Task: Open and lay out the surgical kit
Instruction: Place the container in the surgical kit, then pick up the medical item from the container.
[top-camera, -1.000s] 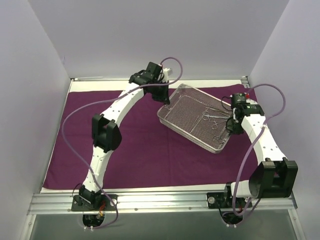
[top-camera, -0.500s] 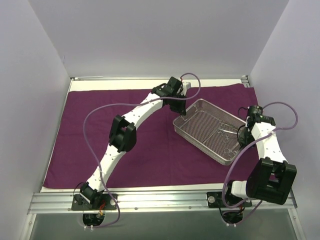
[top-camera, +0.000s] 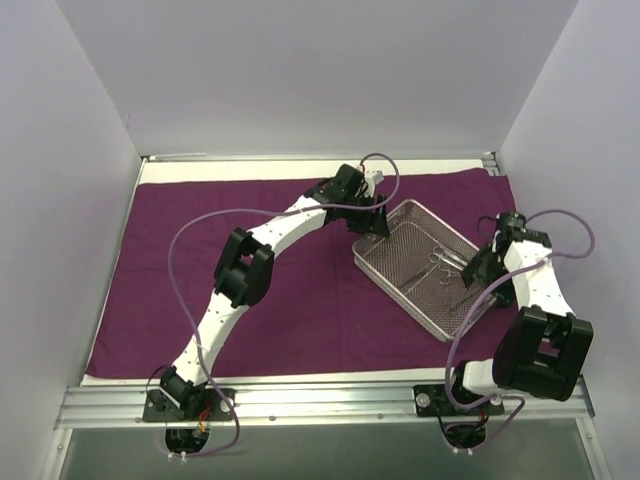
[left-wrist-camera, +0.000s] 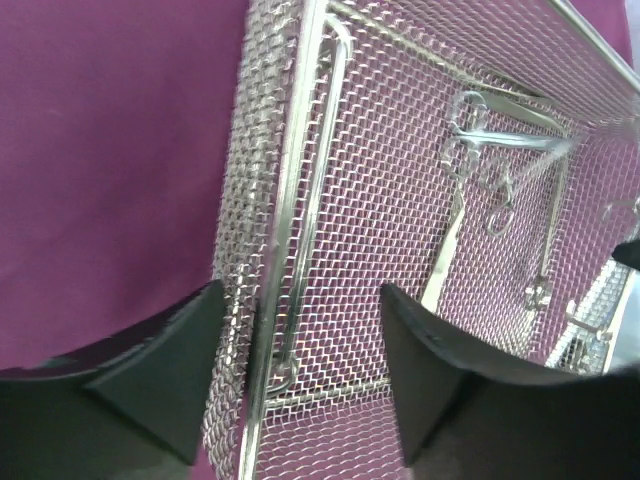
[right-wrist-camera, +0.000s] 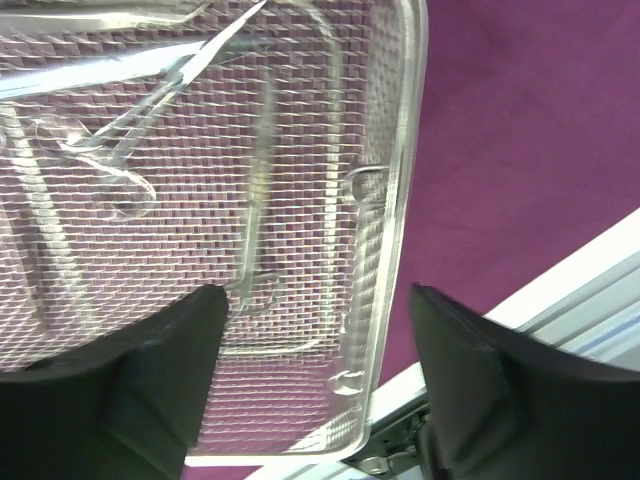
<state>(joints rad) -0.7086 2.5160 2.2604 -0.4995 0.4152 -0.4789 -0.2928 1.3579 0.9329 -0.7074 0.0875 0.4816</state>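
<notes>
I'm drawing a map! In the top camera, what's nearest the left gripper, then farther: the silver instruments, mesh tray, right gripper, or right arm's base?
1. Mesh tray: the left gripper straddles its far-left end.
2. Silver instruments: inside the tray, toward its right end.
3. Right gripper: at the tray's right end.
4. Right arm's base: near edge, bottom right.

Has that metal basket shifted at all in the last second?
Yes. The wire-mesh tray has moved rightward and closer to the front metal rail.
</notes>
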